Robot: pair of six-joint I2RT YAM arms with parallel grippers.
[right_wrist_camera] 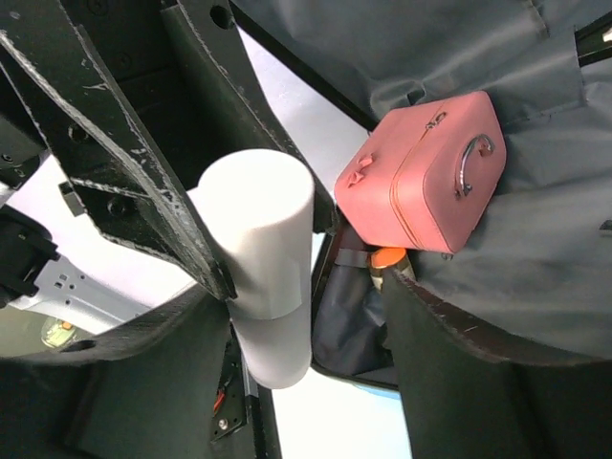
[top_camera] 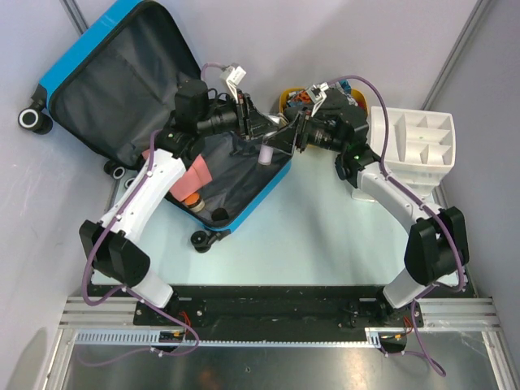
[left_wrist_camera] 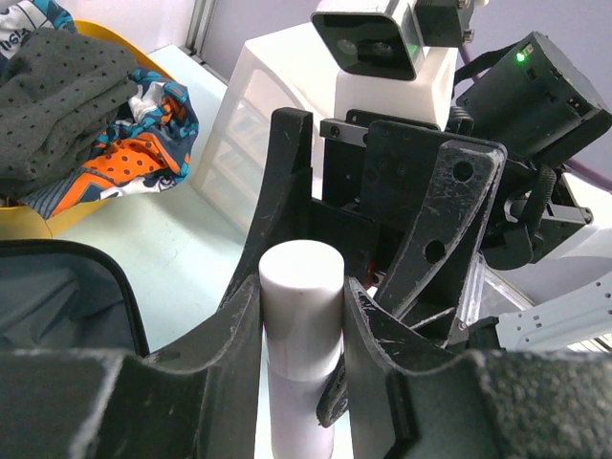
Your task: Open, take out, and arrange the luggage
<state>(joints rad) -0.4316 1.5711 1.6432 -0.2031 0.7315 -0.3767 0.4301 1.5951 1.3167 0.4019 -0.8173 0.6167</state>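
Observation:
The luggage [top_camera: 114, 89], a bright-blue suitcase, lies open at the back left with its dark grey lining showing. Above its right edge my left gripper [top_camera: 258, 140] is shut on a white cylindrical bottle [top_camera: 265, 154]. In the left wrist view both fingers of the left gripper [left_wrist_camera: 301, 296] press the bottle [left_wrist_camera: 301, 325]. My right gripper [top_camera: 294, 136] faces it from the right. In the right wrist view the right gripper [right_wrist_camera: 301, 296] straddles the bottle [right_wrist_camera: 258, 239]: one finger touches it, the other stands apart, so it is open.
A pink pouch [right_wrist_camera: 421, 182] and an orange-capped bottle [right_wrist_camera: 387, 256] lie inside the suitcase. A yellow tub [left_wrist_camera: 38, 215] holding clothes [left_wrist_camera: 76, 105] stands behind the grippers. A white divided organiser [top_camera: 422, 138] sits at the back right.

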